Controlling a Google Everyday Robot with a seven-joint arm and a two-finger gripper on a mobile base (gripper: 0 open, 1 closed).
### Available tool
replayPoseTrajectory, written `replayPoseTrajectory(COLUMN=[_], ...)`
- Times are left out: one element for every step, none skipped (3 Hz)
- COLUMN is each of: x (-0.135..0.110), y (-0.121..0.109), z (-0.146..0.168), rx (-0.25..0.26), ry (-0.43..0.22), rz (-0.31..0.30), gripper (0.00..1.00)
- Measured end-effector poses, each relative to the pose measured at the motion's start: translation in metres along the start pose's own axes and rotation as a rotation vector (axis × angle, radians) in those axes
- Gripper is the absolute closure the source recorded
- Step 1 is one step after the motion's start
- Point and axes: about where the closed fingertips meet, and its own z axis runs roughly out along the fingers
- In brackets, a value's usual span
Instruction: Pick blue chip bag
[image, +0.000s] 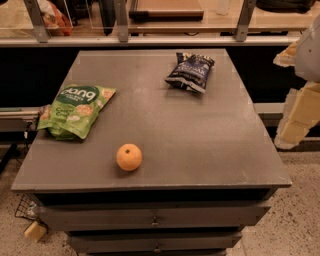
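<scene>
The blue chip bag (190, 71) is a small crinkled navy bag with white lettering. It lies flat near the far right of the grey table top (200, 145). My gripper (295, 117) shows as pale cream parts at the right edge of the view. It is off the table's right side, to the right of the bag and nearer than it, and touches nothing.
A larger light-green snack bag (76, 110) lies at the table's left edge. An orange (129, 157) sits near the front, left of centre. Drawers (155, 217) run below the table top. A railing and shelf (150, 30) stand behind the table.
</scene>
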Motion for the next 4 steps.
replayPoseTrajectory(x=[-0.002,-0.012,-0.024,-0.032], y=[-0.003,-0.037,-0.094,-0.15], z=[-0.003,0.01,0.035,0.073], rx=[0.009,0.032,0.052,0.042], ry=[-0.015,-0.071,-0.165,-0.272], rz=[-0.001,-0.002,0.031,0.117], gripper=[0.0,0.0,0.0,0.0])
